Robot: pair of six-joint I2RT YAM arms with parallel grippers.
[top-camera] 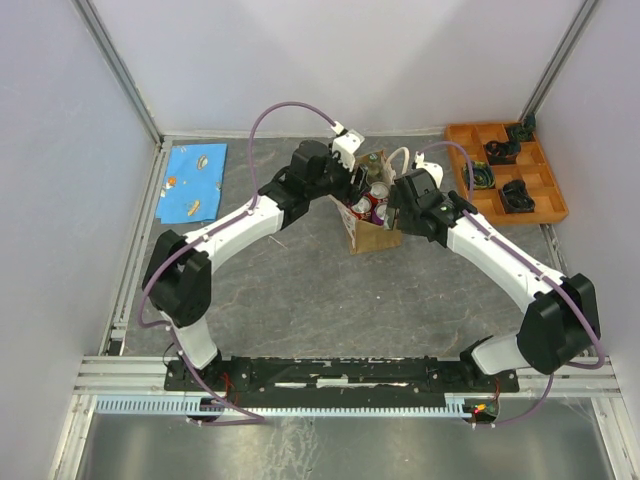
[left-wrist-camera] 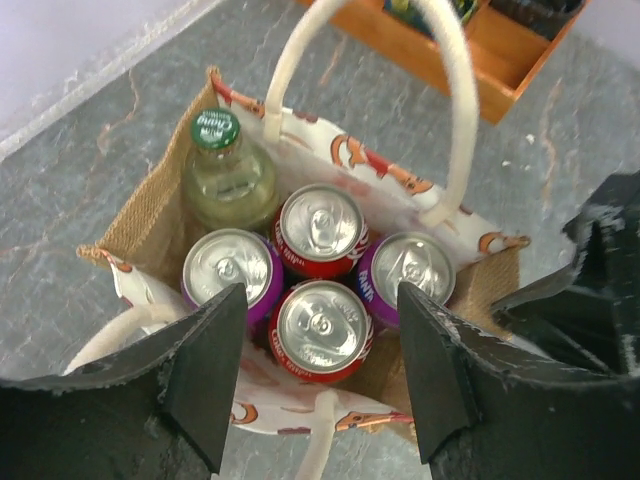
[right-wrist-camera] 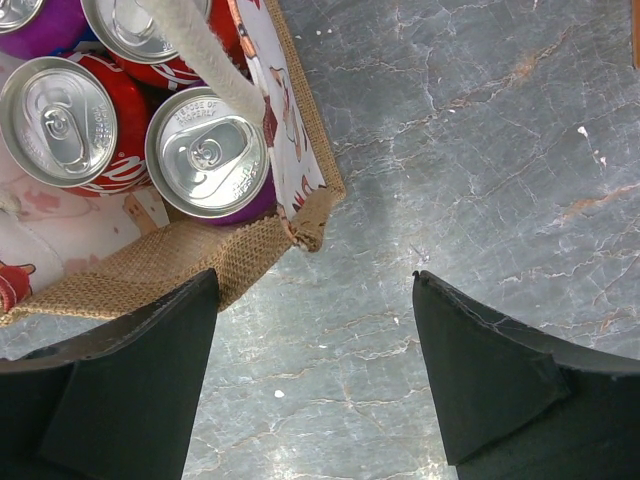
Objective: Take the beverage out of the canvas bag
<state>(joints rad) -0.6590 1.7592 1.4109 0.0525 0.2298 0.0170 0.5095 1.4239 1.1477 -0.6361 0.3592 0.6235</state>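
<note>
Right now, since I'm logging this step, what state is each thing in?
Tan-brown burlap tote bag with cream handles: upright, mouth open.
Green-capped clear glass bottle: upright in the bag, capped.
Two red cans: upright, tabs unopened.
Two purple cans: upright, tabs unopened.
Left gripper: open, above the cans.
Right gripper: open, over grey table beside the bag.

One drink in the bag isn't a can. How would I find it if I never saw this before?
In the middle of the grey table stands a small brown canvas bag with white loop handles. Drinks are packed inside, and the bottle sits in one corner. It alone is see-through with a green cap; its neighbours are red and purple cans with silver tops.
</note>
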